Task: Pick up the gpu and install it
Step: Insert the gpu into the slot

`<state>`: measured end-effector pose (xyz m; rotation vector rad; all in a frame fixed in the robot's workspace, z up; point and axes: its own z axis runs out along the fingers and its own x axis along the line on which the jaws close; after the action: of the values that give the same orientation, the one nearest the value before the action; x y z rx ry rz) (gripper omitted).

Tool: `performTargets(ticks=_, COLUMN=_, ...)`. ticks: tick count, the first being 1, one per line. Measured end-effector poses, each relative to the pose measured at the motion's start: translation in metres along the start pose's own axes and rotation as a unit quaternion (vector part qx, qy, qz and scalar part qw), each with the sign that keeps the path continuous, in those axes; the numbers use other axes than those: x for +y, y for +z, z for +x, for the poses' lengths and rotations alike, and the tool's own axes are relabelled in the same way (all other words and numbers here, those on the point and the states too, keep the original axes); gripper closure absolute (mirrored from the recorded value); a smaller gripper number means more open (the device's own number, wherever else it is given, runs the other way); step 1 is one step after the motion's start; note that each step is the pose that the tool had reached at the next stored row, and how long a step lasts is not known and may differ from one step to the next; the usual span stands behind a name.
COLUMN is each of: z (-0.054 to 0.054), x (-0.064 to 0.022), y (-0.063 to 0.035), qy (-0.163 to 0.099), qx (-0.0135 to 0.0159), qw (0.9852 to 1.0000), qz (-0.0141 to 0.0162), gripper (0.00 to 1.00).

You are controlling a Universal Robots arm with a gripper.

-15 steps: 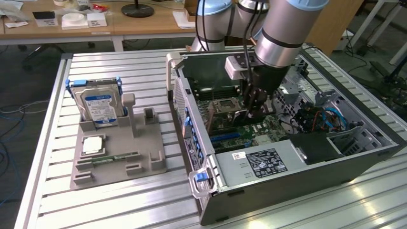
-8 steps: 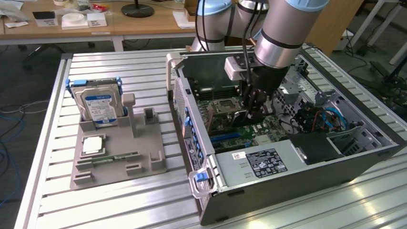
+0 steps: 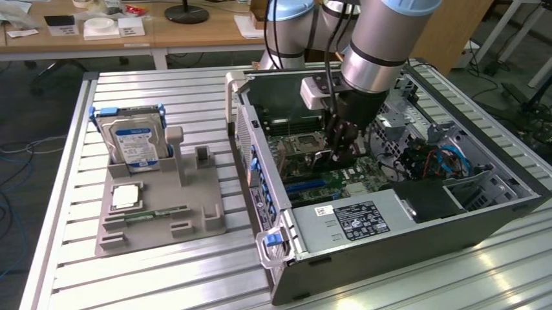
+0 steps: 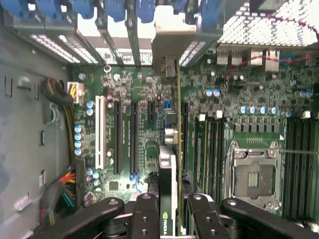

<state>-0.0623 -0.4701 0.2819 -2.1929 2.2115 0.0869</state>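
My gripper (image 3: 339,145) reaches down into the open computer case (image 3: 388,258) and is shut on the gpu (image 3: 329,157), a thin dark card held on edge over the motherboard. In the wrist view the gpu (image 4: 168,172) runs edge-on away from my gripper (image 4: 172,206). Its pale metal bracket (image 4: 172,42) lies against the case's rear slot openings. The card stands in line with the expansion slots (image 4: 133,134) beside the processor socket (image 4: 254,179). Whether its lower edge sits in a slot I cannot tell.
A grey parts holder (image 3: 159,206) on the slatted table carries a silver hard drive (image 3: 134,139) with a blue label, a green memory stick (image 3: 155,213) and a small square chip (image 3: 127,196). Cable bundles (image 4: 65,194) crowd one side of the motherboard. Blue latches (image 4: 114,10) line the rear wall.
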Motion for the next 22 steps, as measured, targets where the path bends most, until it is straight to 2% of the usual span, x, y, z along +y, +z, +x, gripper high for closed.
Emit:
performTargets(ticks=12, z=0.0002, x=0.0004, y=0.0033, qy=0.0, qx=-0.0003, qw=1.0, qz=0.0005, gripper=0.73)
performTargets(ticks=17, z=0.0005, x=0.0044, y=0.0053, qy=0.0, qx=-0.0003, qw=1.0, qz=0.001, gripper=0.73)
performTargets(ticks=22, z=0.0007, x=0.0043, y=0.0079, qy=0.0, qx=-0.0002, qw=1.0, qz=0.0011, gripper=0.73)
